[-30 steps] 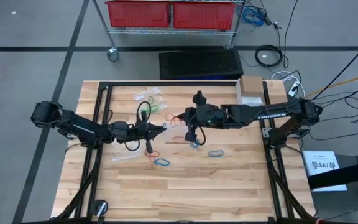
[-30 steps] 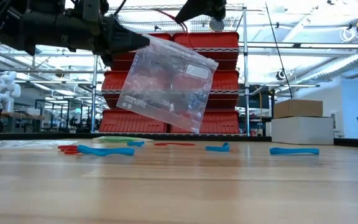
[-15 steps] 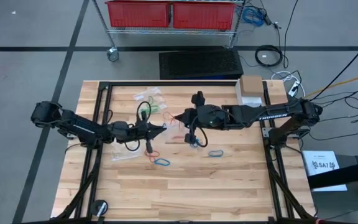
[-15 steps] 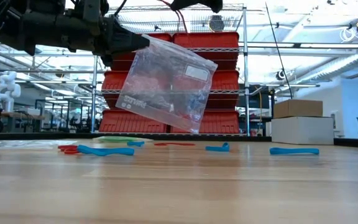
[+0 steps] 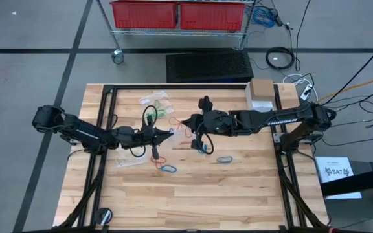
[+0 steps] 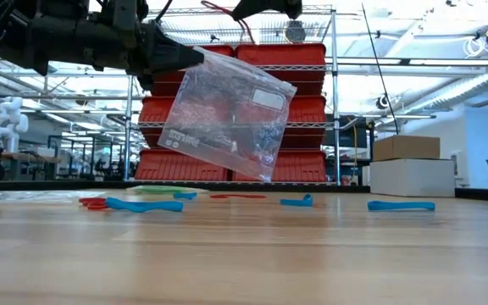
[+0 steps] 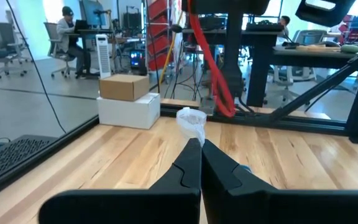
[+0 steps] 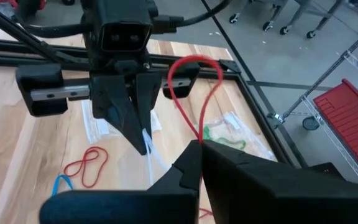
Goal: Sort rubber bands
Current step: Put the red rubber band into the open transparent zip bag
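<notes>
We found the left gripper (image 7: pixel 200 144) clamped on a corner of a small clear bag (image 6: pixel 227 114), which hung clear of the surface (image 5: pixel 238 188) in the low view. The right gripper (image 8: pixel 200 144) was pinched shut on a red rubber band (image 8: pixel 194 93), held as a loop just beside the left gripper and above the bag. In our judgement the step in hand was feeding that band into the bag (its mouth we could not make out). To do it well, the band should be carried over the bag's upper edge, lowered inside before release, and the bag kept steady throughout. Other bands lay loose on the surface: a blue band (image 5: pixel 168 168), another blue band (image 5: pixel 224 159) and a red band (image 8: pixel 87 165), with more bags (image 5: pixel 155 101) near the far edge.
</notes>
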Available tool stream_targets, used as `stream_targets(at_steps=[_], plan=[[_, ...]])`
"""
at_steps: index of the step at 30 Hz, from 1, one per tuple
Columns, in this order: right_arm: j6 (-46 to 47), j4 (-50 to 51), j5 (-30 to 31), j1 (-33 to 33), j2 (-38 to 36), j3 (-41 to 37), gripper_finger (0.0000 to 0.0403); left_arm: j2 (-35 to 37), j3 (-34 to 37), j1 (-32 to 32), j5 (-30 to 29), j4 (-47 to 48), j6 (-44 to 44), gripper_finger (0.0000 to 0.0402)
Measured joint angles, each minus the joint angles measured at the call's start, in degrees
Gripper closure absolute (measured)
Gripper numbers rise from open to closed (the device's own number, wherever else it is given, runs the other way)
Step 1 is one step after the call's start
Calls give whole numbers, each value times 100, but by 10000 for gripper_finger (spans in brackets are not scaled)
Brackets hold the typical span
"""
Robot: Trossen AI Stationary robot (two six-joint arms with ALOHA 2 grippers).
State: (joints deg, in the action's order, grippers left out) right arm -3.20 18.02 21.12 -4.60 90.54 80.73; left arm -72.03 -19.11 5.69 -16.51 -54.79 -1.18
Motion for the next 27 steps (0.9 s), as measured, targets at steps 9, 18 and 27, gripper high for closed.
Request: stream_targets(at_steps=[9,18,27], plan=[[-100,-69,4,49,-2,0,403,0,0,0,0,3,1,401],[-245,-287,2,112,-9,2,403,0,0,0,2,5,1,401],[-173,-63,-24,129,15,7,403,0,0,0,2,3,1,401]])
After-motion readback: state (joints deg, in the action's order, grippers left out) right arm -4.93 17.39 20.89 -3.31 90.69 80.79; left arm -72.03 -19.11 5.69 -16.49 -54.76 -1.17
